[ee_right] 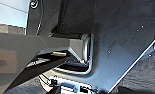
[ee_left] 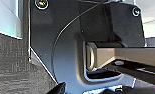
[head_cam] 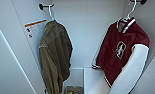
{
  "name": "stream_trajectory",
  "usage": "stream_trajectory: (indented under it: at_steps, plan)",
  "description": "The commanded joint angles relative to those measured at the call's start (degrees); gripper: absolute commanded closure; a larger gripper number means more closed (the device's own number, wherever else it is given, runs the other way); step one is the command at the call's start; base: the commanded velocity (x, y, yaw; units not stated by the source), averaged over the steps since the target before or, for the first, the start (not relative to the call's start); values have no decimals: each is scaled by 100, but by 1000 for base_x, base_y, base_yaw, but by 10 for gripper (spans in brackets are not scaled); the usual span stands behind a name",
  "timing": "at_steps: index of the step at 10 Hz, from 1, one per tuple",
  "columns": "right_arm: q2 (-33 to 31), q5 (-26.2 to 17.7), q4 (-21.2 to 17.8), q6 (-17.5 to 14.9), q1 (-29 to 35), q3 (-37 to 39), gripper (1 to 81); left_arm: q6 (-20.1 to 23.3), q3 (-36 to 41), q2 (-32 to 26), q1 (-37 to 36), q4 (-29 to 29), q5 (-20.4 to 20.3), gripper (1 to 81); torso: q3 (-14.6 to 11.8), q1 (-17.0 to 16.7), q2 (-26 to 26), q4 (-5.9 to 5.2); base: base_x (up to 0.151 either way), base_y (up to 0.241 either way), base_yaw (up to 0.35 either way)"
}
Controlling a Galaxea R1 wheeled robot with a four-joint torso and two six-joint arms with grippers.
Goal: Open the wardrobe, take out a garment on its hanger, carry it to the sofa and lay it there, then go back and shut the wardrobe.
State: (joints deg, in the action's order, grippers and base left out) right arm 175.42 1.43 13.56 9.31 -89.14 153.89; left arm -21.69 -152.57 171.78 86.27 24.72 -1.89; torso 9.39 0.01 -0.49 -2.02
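The wardrobe (head_cam: 88, 30) stands open in the head view, its white inside walls facing me. The garment (head_cam: 118, 50), a maroon varsity jacket with white sleeves and a white chest emblem, hangs at the right on its thin white hanger (head_cam: 131, 11), whose hook sits over a dark peg at the top right. An olive-brown jacket (head_cam: 55, 55) hangs at the left from another dark peg. The wrist views show the robot's dark plates and bars above grey carpet; the grippers' state cannot be made out there.
The wardrobe's left door panel (head_cam: 8, 62) slants across the left side, with an orange-striped label (head_cam: 35, 27) on the inner wall. A white shelf box (head_cam: 78, 77) and a small coloured object (head_cam: 73, 90) sit at the bottom. Grey carpet (ee_left: 10, 62) lies under the arms.
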Motion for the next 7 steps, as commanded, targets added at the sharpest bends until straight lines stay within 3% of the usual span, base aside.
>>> stream_trajectory:
  at_steps: [1, 3, 5, 6, 7]
  plan:
    - [92, -354, -46, -9, 119, -45, 10, 7, 7, 15, -123, 68, 312, 10, 0, 0, 0, 0, 0, 0, 0]
    - [92, -354, -46, 0, 110, -36, 10, -11, 7, 24, -150, 24, 321, 10, 0, -1, 0, 0, 0, 0, 0]
    - [92, -354, -46, 0, 102, -36, 10, -19, 7, 50, -167, -3, 364, 10, 0, -1, 0, 288, 0, 0, 0]
    - [92, -354, -54, 0, 102, -36, 10, -11, 7, 76, -167, -3, 364, 10, 0, -1, 0, 502, 0, 0, 0]
    - [92, -354, -46, 0, 93, -36, 10, -2, 7, 103, -167, -3, 365, 10, 0, -1, 0, 611, 0, 0, 0]
